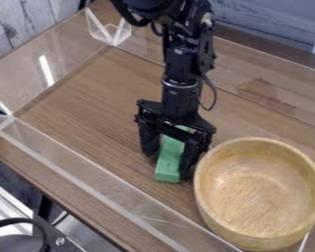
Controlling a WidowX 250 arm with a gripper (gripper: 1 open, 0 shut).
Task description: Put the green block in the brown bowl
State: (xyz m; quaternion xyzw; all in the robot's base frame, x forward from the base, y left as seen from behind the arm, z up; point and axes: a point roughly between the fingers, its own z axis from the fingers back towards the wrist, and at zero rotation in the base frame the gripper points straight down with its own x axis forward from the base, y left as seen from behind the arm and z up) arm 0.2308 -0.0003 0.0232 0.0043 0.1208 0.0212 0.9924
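Observation:
The green block [171,158] lies flat on the wooden table, a bright green bar just left of the brown bowl [262,192]. My gripper [172,150] comes down from above and stands open, one finger [147,137] on each side of the block's far end. The jaws straddle the block with a gap showing, so nothing is gripped. The bowl is a wide light-tan wooden dish with a thick rim, and I see nothing inside it. The fingers hide the block's upper end.
Clear acrylic walls [68,162] run along the table's [94,98] left and front edges. A small clear stand [110,30] sits at the far back. A dark cable [16,234] loops at the bottom left, outside the wall.

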